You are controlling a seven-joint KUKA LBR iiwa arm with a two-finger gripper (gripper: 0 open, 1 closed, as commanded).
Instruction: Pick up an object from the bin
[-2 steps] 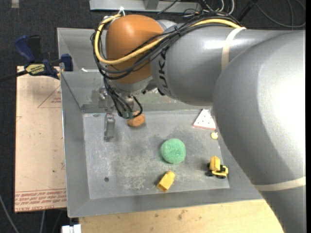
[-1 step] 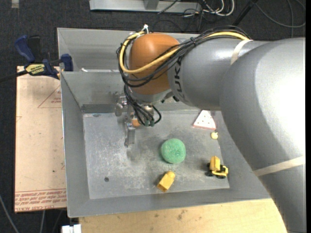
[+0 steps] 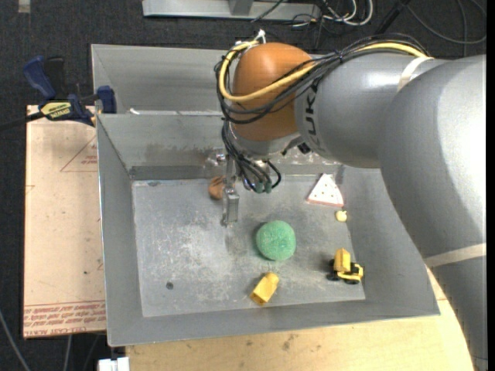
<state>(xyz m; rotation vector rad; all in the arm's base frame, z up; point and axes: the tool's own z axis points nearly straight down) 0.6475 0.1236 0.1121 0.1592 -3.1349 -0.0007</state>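
The gripper is hanging low over the floor of the bin, toward 11 o'clock. How far open it is cannot be told, and nothing is visibly caught in it. A brown lump is lying just beside it at 10 o'clock, and a green ball is sitting near at 4 o'clock. The pick is seemingly not yet made, so gripping and lifting are still remaining.

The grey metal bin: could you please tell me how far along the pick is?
Done: the claw is down in the grey metal bin, by its back wall, beside a small brown rounded object. In hand: nothing visibly gripped. Left: grasping and lifting something out.
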